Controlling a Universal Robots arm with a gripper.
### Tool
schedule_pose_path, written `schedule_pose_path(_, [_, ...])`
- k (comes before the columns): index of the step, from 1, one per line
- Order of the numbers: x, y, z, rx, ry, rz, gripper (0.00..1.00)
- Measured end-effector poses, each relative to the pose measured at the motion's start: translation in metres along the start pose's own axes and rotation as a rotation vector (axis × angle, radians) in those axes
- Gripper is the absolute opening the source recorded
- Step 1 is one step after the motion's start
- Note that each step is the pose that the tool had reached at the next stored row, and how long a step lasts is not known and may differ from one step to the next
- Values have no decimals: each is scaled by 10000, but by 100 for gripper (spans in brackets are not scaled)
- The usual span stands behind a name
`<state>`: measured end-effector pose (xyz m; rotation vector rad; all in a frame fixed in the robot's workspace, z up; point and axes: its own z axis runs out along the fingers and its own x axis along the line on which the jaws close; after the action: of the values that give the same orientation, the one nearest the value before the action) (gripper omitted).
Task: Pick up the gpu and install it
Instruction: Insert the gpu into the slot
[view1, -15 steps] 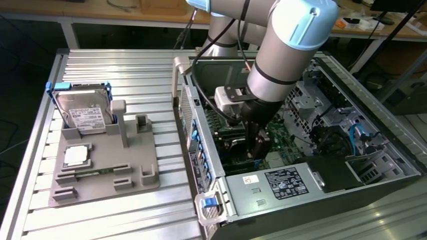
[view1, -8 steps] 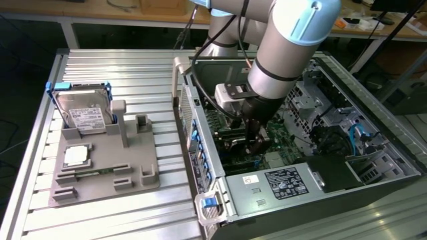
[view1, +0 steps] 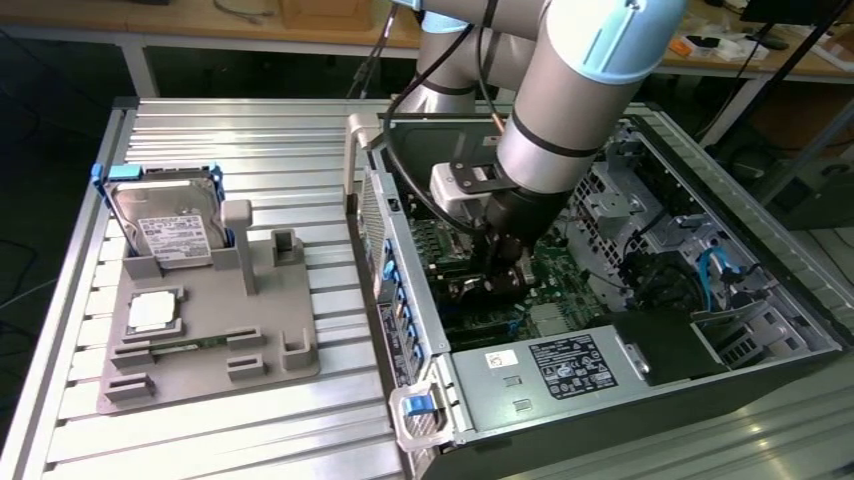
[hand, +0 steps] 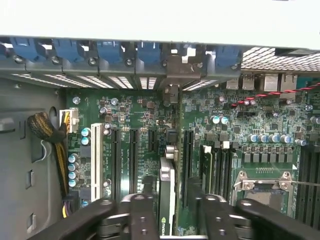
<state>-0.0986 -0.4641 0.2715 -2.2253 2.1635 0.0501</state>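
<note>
The gpu (hand: 167, 192) stands on edge over the green motherboard (hand: 140, 112) inside the open computer case (view1: 400, 300). Its metal bracket (hand: 172, 75) reaches up to the row of blue slot clips. In the wrist view my gripper (hand: 172, 202) straddles the card, one black finger (hand: 145, 212) close against one face and the other finger (hand: 210, 217) a small gap off the other face. The jaws stand apart, not clamped on the card. From the exterior view, my gripper (view1: 489, 285) reaches down into the middle of the case.
A grey fixture plate (view1: 214, 340) on the slatted table holds a hard drive (view1: 167, 225) in a blue frame and a square processor chip (view1: 154, 312). Inside the case are the power supply (view1: 574, 365), memory sticks (hand: 215, 160), a processor socket (hand: 262, 185) and cable bundles (hand: 47, 135).
</note>
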Motion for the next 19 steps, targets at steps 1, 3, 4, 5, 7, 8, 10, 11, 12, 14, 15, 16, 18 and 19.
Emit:
schedule_pose_path(1, [-1, 0, -13, 5, 1, -2, 36])
schedule_pose_path(3, [-5, 1, -41, 15, 12, -5, 36])
schedule_pose_path(4, [-7, 1, -53, 20, 19, -6, 36])
schedule_pose_path(5, [-11, 2, -65, 24, 29, -8, 36])
schedule_pose_path(7, [-17, 3, -85, 35, 50, -13, 35])
schedule_pose_path(8, [-20, 3, -93, 39, 57, -15, 35])
schedule_pose_path(10, [-23, 5, -107, 50, 69, -20, 21])
schedule_pose_path(11, [-24, 5, -107, 53, 73, -20, 15])
schedule_pose_path(12, [-24, 5, -107, 52, 74, -21, 15])
schedule_pose_path(14, [-24, 5, -107, 53, 75, -21, 11])
schedule_pose_path(15, [-24, 5, -108, 52, 75, -21, 11])
schedule_pose_path(16, [-24, 5, -108, 52, 76, -21, 11])
schedule_pose_path(18, [-24, 5, -108, 51, 77, -21, 11])
schedule_pose_path(19, [-24, 5, -108, 52, 76, -20, 11])
